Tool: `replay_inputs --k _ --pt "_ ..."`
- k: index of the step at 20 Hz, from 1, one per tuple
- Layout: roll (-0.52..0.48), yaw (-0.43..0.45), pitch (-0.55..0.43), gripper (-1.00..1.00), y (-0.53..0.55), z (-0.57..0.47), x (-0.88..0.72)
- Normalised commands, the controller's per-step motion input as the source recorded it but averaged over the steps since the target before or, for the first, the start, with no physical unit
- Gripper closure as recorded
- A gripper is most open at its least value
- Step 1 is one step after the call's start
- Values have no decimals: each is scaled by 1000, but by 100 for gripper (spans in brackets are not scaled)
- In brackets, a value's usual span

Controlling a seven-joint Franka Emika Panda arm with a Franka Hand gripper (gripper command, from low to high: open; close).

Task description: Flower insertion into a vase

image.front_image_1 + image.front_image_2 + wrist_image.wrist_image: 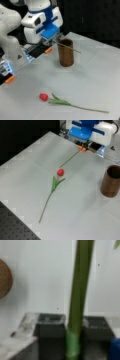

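Vase (66,53): plain brown, dark rim, no pattern. Tulip (44,97) lying on the table: red bloom, green leaves and green stem. Second stem (79,290), held between the dark grey fingers (51,327): green, with a paler green band at its base. Gripper (51,37): white housing with blue panels, orange tips. Table (75,215): light grey, unpatterned.

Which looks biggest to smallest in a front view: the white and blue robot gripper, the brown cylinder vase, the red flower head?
1. gripper, shut on a green stem
2. vase
3. red flower head, clearly smallest
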Motion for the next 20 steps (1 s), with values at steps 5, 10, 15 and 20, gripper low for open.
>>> replay_inputs --k 5,10,15,20 --pt "72 -105 61 100 249 35 -145" --pt "56 -205 73 100 453 -30 -218" --pt "22 -234 52 100 605 38 -381" --pt "17 -161 -6 100 488 -8 -450"
